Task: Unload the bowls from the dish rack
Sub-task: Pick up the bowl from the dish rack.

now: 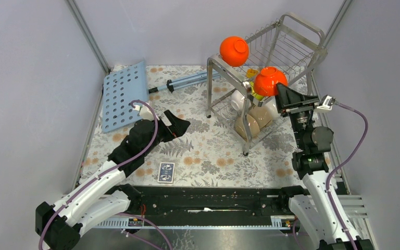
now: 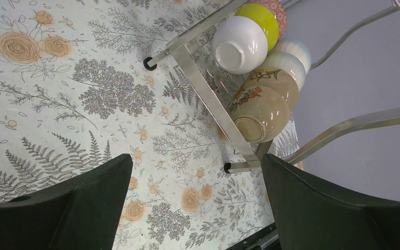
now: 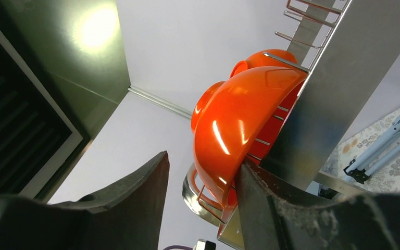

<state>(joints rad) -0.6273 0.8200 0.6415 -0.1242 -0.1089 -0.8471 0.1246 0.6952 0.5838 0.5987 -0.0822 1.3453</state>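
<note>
The steel dish rack (image 1: 291, 47) stands at the back right. Two orange bowls sit on its upper tier, one at the left corner (image 1: 234, 50) and one nearer the front (image 1: 270, 80). My right gripper (image 1: 281, 96) is open and straddles the rim of the nearer orange bowl (image 3: 234, 125). Its right finger (image 3: 271, 208) touches the rim, and the left finger stands apart. On the lower tier lie a white bowl (image 2: 239, 44), a yellow bowl (image 2: 265, 18) and beige bowls (image 2: 260, 112). My left gripper (image 1: 179, 125) hangs wide open over the floral cloth, left of the rack's foot (image 2: 228, 167).
A light-blue perforated board (image 1: 122, 96) lies at the back left, with a blue telescopic rod (image 1: 187, 82) beside it. A card box (image 1: 166, 172) rests near the front edge. Metal frame posts and grey walls enclose the table.
</note>
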